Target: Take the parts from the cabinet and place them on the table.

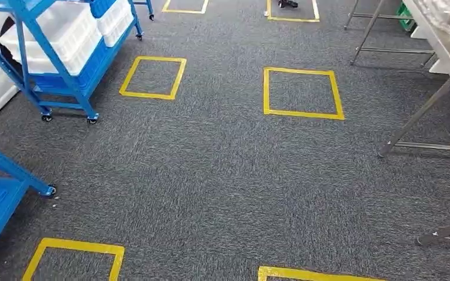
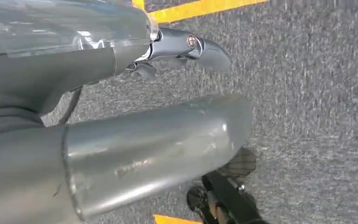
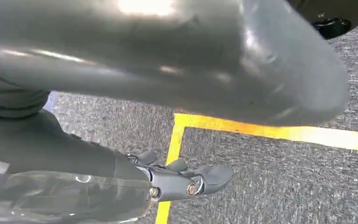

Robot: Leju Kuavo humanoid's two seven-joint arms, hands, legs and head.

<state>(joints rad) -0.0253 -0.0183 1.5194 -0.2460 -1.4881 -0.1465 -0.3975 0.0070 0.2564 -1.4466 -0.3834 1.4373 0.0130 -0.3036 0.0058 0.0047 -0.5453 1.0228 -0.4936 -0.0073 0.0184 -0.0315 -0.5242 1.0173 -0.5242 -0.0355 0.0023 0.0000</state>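
Robot stands on grey carpet marked with yellow tape squares. Both arms hang at its sides, wrist cameras looking down at the floor.

Left hand: fingers extended, loosely apart, holding nothing. Right hand: the same, fingers out and free, nothing in the grip, a tape corner on the floor beneath it.

Blue cabinet on casters at far left, carrying white bins. The parts themselves cannot be made out from here; presumably they lie in those bins. A second blue frame sits nearer, at the left edge. Steel table at far right, legs and one edge visible.

Judged step: the approach, nothing picked yet. To do it well, the robot should turn left and square its body to the cabinet, stop close enough that the bins fall within reach, and keep both arms low while walking so they clear the blue frames. Raise a hand only once the bin contents can be seen.
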